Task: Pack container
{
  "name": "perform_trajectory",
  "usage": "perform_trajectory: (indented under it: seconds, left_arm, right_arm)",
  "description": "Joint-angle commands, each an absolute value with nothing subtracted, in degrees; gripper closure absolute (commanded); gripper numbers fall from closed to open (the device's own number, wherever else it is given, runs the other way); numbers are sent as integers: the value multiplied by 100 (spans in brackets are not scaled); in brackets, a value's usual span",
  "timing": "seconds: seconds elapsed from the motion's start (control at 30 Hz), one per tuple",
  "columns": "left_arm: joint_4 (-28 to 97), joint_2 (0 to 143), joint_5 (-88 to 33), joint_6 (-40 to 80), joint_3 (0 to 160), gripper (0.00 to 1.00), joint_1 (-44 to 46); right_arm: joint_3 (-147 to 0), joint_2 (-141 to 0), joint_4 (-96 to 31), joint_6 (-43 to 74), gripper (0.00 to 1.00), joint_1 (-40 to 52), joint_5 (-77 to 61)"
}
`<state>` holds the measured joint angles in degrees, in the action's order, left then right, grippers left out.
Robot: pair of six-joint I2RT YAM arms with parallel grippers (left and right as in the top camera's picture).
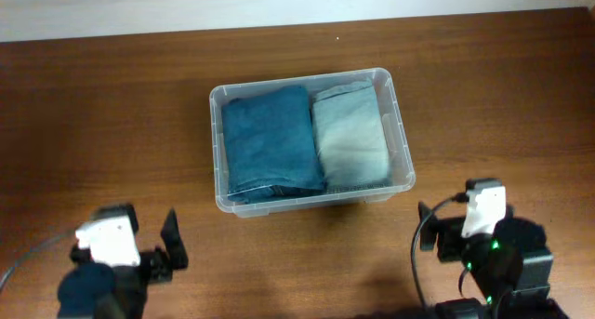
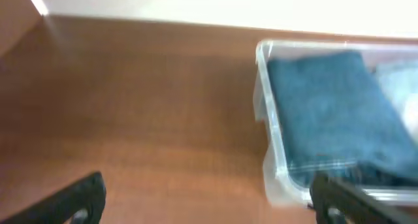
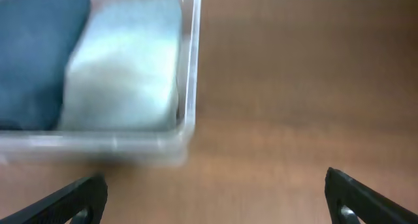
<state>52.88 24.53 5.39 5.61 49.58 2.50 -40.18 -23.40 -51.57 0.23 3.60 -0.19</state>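
Observation:
The clear plastic container (image 1: 402, 142) sits mid-table. Inside lie a folded dark blue cloth (image 1: 270, 142) on the left and a folded pale blue cloth (image 1: 349, 133) on the right. My left gripper (image 1: 172, 245) is open and empty at the front left, well short of the tub. My right gripper (image 1: 423, 235) is open and empty at the front right. The left wrist view shows the tub's near corner (image 2: 274, 178) with the dark cloth (image 2: 326, 113), between open fingers (image 2: 209, 208). The right wrist view shows the tub's corner (image 3: 186, 129) with the pale cloth (image 3: 124, 74), ahead of open fingers (image 3: 215, 201).
The brown wooden table (image 1: 112, 124) stretches around the tub. A pale wall edge (image 1: 186, 7) runs along the far side. A grey cable (image 1: 28, 259) trails by the left arm.

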Motion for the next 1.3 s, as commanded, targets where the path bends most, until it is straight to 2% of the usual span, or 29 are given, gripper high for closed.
perform_trajectory:
  seconds: [0.0,0.1,0.3,0.43,0.57,0.7,0.8,1.27]
  left_arm:
    - [6014,2108,582,615,4910,0,246]
    - [6761,2119,582,615,4910,1,246]
    - [6761,2119,582,615,4910,1,246]
    - [6761,2119,582,615,4910,1,246]
    - [6761,2119,582,615,4910,1,246]
    - [6761,2119,582,615,4910,1,246]
    - [6761,2119,582,615,4910,1,246]
    - [6761,2119,582,615,4910,1,246]
  right_arm:
    - [-3675,-2119,-5540,113,1,412,71]
    - [-3614,-2158,-6007,113,1,412,71]
    - [-3614,-2158,-6141,113,2,412,71]
    - [-3511,-1669,-5999,60,2,410,-388]
    - [-2602,-716,-4512,-274,2,329,-392]
    - [-1013,-154,-1826,-331,2,320,-379]
    - [-270,-78,-548,-427,2,287,-386]
    - [-32,-51,-403,-405,1,298,-405]
